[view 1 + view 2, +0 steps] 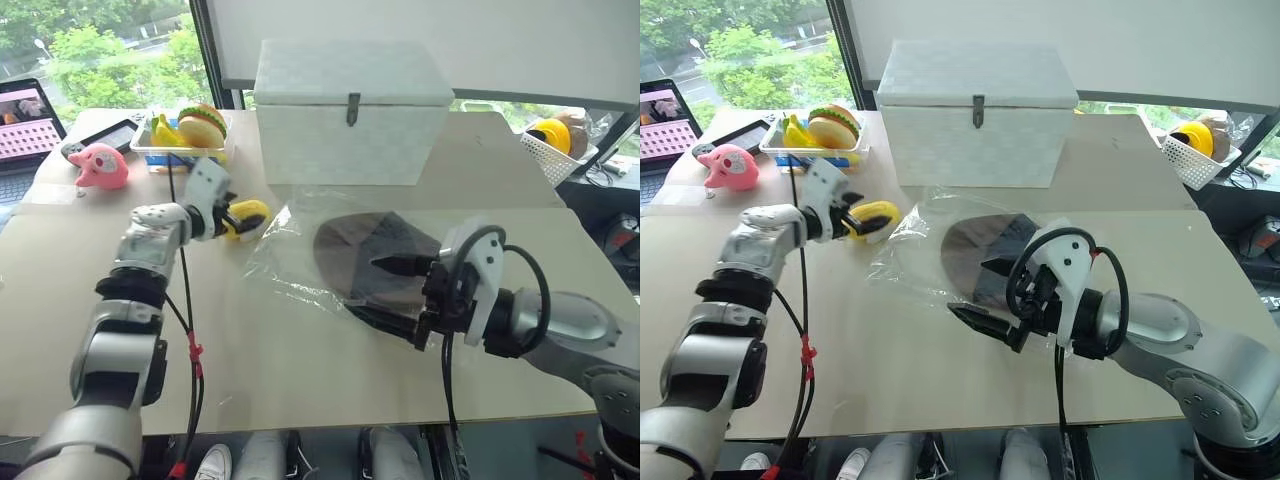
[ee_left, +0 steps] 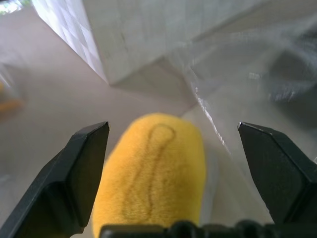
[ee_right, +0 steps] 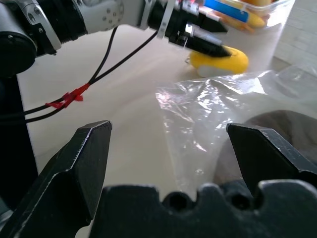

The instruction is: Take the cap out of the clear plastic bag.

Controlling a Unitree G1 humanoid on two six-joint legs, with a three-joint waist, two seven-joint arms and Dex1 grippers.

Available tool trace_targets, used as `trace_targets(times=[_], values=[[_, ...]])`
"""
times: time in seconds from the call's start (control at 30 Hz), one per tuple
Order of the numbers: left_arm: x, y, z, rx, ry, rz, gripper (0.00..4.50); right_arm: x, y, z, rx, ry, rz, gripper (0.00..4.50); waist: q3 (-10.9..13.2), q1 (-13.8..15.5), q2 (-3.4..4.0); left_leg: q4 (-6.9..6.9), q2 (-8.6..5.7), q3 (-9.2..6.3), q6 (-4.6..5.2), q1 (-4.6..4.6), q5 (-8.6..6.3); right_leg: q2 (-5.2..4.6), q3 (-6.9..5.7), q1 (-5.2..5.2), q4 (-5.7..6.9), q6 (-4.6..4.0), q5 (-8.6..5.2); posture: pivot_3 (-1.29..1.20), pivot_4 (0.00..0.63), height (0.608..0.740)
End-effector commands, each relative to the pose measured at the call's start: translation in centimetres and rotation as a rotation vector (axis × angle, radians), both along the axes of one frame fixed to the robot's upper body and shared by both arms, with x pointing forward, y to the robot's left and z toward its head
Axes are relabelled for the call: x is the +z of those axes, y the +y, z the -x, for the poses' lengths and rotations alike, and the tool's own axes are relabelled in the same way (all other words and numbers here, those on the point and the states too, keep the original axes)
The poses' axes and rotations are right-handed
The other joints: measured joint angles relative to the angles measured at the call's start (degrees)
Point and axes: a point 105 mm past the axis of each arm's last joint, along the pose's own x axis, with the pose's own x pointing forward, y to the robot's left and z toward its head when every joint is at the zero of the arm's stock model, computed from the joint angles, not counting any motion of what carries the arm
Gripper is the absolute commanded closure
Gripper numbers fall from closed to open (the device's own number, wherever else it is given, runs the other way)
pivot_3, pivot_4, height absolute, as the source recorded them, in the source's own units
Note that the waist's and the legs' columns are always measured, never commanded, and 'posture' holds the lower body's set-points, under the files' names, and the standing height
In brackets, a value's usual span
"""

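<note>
While jaws gape: left gripper (image 1: 862, 222) over yellow toy (image 1: 876, 213) | right gripper (image 1: 985, 317) empty

No readable text anywhere — not on the white box (image 1: 350, 110).

A white box (image 1: 350, 110) (latch shut) stands behind a yellow plush toy (image 1: 245, 217).
</note>
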Motion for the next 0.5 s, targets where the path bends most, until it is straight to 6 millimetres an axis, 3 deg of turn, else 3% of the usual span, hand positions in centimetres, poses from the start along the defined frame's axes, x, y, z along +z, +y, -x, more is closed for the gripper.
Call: trace_targets(times=[0.03,0.1,0.2,0.5], values=[[-2.0,1.1,0.1,0.024,0.059,-0.117,0.04,1.3,0.0,0.6,-0.006,-0.067,-0.025,0.07,0.0,0.05,-0.01,0.01,0.02,0.0,0.0,0.0,0.0,0.02,0.0,0.0,-0.01,0.0,0.0,0.0,0.15,0.723],[-1.8,1.3,-0.2,0.036,0.037,-0.134,0.04,1.2,-0.2,0.5,-0.026,-0.066,-0.023,0.07,0.0,0.08,-0.01,0.04,0.03,0.0,0.0,0.03,0.0,-0.01,0.01,0.04,0.0,0.02,-0.01,0.0,0.15,0.723],[-1.4,1.5,-0.6,0.064,0.013,-0.131,0.79,1.0,-0.4,0.5,-0.047,-0.057,-0.027,0.0,0.01,0.07,-0.01,0.23,0.08,-0.04,0.02,0.0,-0.02,-0.02,0.01,0.05,0.04,0.02,-0.01,0.0,0.15,0.723],[-1.6,2.3,-0.7,0.098,0.004,-0.156,3.93,0.0,-0.9,0.1,-0.084,-0.047,-0.016,0.0,0.0,0.04,-0.01,0.38,0.06,-0.05,0.16,0.02,-0.1,-0.16,0.04,0.03,0.24,0.01,-0.01,0.0,0.15,0.723]])
